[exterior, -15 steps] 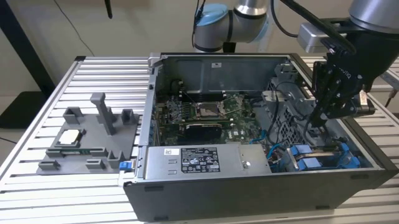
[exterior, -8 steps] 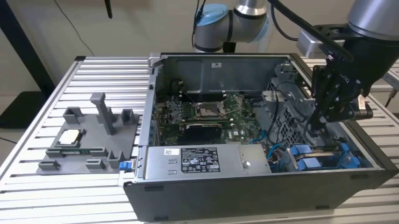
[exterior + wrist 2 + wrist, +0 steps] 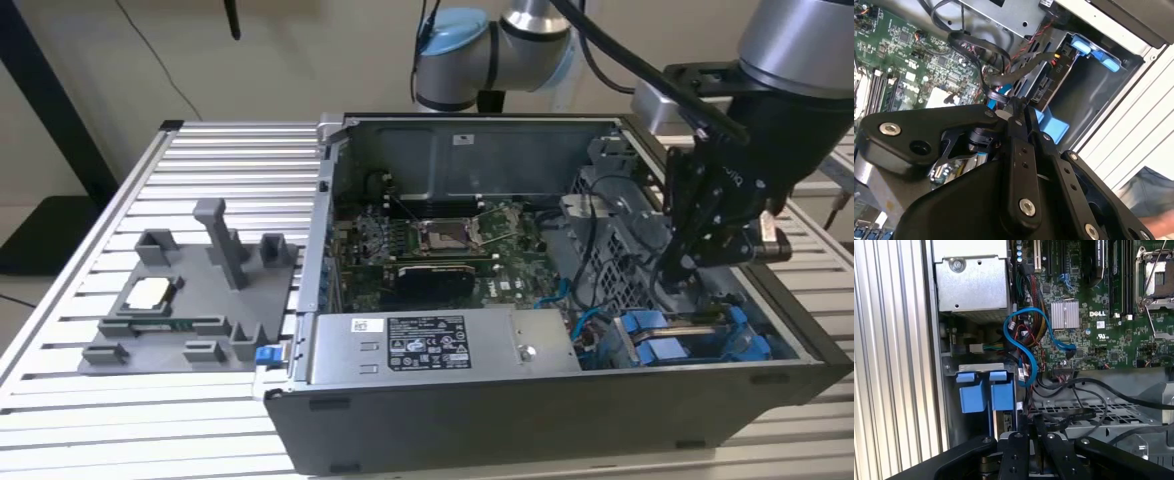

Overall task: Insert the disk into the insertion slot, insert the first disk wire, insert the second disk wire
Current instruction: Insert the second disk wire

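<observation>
Gripper (image 3: pixel 683 272) pinched on a black wire, just above the disk (image 3: pixel 694 335); approach square w/ the connector, no forcing.

So the arm (image 3: pixel 507 45) comes in from the back of the exterior view, grey tube sections with a blue-capped joint up top, then swings over to the exterior view's right. The wrist hangs pretty much straight down, with the black gripper (image 3: pixel 683 268) pointing down. In both wrist views you get the black linkage bars and screw heads up close, fingers (image 3: pixel 1020 432) drawn in tight together at the tip.
</observation>
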Tool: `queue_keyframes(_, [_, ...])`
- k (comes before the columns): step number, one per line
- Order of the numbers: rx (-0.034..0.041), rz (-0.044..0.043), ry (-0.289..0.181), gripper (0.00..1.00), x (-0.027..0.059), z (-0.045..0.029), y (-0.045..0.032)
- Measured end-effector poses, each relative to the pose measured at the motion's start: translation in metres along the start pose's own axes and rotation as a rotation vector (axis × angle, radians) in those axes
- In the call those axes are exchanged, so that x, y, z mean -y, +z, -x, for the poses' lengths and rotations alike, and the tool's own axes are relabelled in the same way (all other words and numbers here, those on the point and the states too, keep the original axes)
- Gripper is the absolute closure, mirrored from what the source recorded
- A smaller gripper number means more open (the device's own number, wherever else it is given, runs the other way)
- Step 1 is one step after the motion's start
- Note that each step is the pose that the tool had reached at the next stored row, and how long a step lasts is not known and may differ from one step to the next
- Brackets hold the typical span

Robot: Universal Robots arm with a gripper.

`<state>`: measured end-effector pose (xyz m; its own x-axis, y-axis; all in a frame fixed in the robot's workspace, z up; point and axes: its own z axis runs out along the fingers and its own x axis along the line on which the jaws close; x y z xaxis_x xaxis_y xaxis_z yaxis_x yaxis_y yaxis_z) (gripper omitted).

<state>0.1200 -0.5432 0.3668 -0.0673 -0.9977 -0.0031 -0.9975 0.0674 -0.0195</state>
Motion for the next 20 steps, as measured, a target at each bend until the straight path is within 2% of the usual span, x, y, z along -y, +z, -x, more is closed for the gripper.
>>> queue_keyframes(12, [-0.0001,0.0000,0.000,0.84,0.0005,-0.0002,0.0085])
queue_keyframes(20, [0.0000,0.0008,0.000,0.84,0.0020,-0.0096,0.0094])
